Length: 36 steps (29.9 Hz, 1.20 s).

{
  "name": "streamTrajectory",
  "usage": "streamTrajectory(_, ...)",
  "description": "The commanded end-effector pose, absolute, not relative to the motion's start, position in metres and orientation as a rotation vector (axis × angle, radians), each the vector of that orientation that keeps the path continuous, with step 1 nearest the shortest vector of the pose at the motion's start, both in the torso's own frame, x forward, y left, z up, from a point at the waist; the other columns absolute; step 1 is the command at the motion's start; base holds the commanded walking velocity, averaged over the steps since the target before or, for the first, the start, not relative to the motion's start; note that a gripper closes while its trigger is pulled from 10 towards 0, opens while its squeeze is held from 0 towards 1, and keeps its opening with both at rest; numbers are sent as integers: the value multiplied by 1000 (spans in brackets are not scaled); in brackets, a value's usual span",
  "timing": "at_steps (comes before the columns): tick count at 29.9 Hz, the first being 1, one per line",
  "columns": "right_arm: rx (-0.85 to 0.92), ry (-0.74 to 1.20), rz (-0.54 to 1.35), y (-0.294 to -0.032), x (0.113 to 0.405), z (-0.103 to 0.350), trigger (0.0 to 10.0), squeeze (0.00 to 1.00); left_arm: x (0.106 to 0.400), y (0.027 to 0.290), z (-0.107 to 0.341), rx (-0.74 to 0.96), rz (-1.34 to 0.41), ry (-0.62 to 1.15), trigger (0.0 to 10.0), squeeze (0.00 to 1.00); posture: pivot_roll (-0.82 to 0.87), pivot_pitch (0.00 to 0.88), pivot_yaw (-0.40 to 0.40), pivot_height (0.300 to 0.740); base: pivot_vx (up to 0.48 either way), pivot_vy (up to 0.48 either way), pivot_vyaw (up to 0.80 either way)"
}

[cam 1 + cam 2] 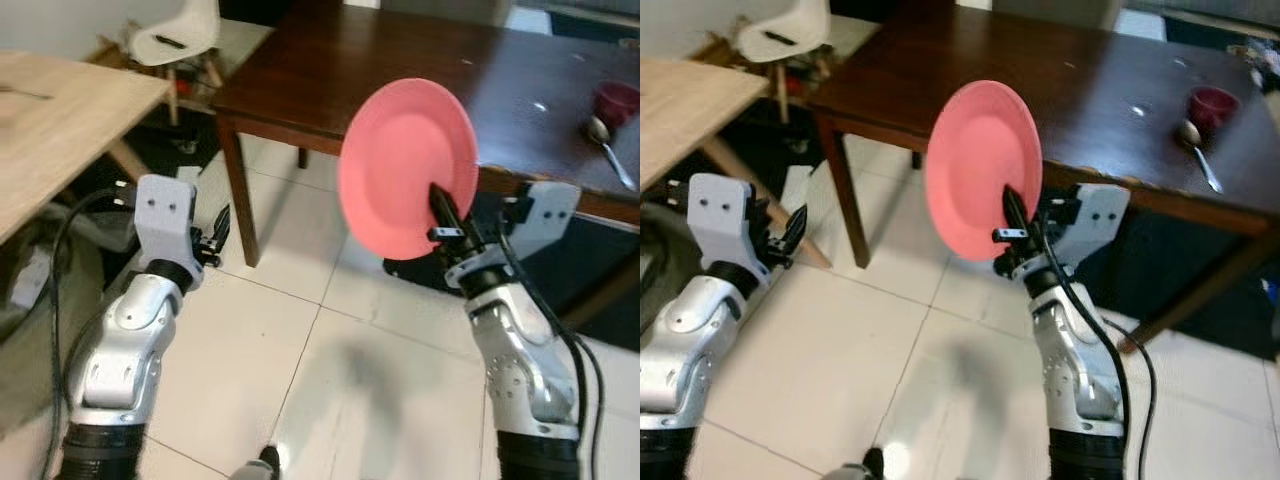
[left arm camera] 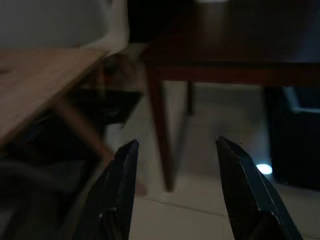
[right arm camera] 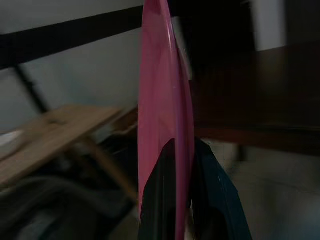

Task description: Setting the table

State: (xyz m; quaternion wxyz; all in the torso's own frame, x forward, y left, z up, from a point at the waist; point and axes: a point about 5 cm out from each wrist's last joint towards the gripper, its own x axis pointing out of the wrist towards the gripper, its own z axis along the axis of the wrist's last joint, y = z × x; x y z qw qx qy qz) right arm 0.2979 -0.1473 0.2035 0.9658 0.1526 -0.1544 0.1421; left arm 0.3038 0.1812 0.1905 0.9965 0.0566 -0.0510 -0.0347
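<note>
Pink and round, the plastic plate [image 1: 405,165] stands almost on edge in the air before the near edge of the dark wooden worktop [image 1: 400,75], clamped at its lower rim by the right tool [image 1: 441,205], whose two black fingers [image 3: 165,195] pinch either face of the rim. A dark red bowl [image 1: 617,99] and a metal spoon [image 1: 608,147] lie near the worktop's far right edge. The left tool [image 2: 175,165] hangs beside the worktop's near left leg with its fingers apart, holding nothing.

To set the plate down well, I judge the wrist should roll until the plate lies flat, then carry it over the near edge to bare wood well apart from the bowl and spoon. Lower it until it rests before the fingers part, since a rim pinch may slip.
</note>
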Motion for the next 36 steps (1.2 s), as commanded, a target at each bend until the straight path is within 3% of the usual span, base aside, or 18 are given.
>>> streamTrajectory(1,312,-307,274,-152,298,201,10000,0,303,181,184,120,-66,-83,10000,0,-72,12,37,740,0,0,775)
streamTrajectory(9,312,-323,259,-155,299,204,10000,0,305,182,184,147,-45,-87,10000,0,-72,13,39,740,158,0,733)
streamTrajectory(36,331,-366,191,-166,300,210,10000,0,307,181,184,151,-54,-92,10000,0,-73,22,44,740,480,0,0)
